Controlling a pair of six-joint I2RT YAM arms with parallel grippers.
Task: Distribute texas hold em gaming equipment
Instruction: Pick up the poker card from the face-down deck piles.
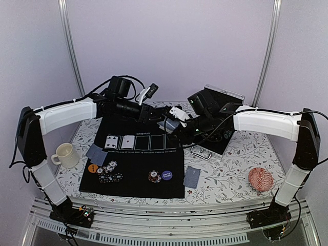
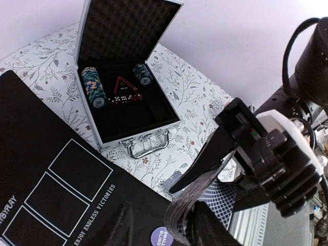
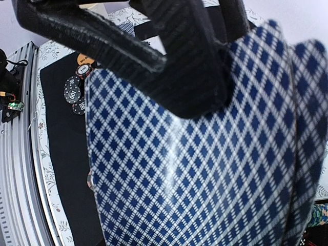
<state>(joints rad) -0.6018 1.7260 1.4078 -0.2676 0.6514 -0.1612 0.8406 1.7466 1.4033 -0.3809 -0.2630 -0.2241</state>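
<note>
A deck of blue-diamond-backed playing cards [image 3: 189,164] is clamped in my right gripper [image 1: 172,125], above the back edge of the black mat [image 1: 138,164]. My left gripper [image 1: 161,117] meets it there. Its fingers [image 2: 218,228] stand apart, and the deck's bent edge [image 2: 197,202] lies against one of them. Two face-up cards [image 1: 120,142] lie in the mat's outlined boxes. Face-down cards lie at the mat's left [image 1: 96,154] and right [image 1: 192,176]. An orange button [image 1: 93,168], chip stacks [image 1: 109,172], more chips [image 1: 154,176] and a purple button [image 1: 166,175] sit near the mat's front.
An open metal case [image 2: 139,136] with chip rolls [image 2: 94,87] and dice [image 2: 121,98] stands behind the mat on the right. A cream mug [image 1: 64,155] stands left of the mat. A red patterned disc [image 1: 260,179] lies at the front right on the floral tablecloth [image 1: 225,174].
</note>
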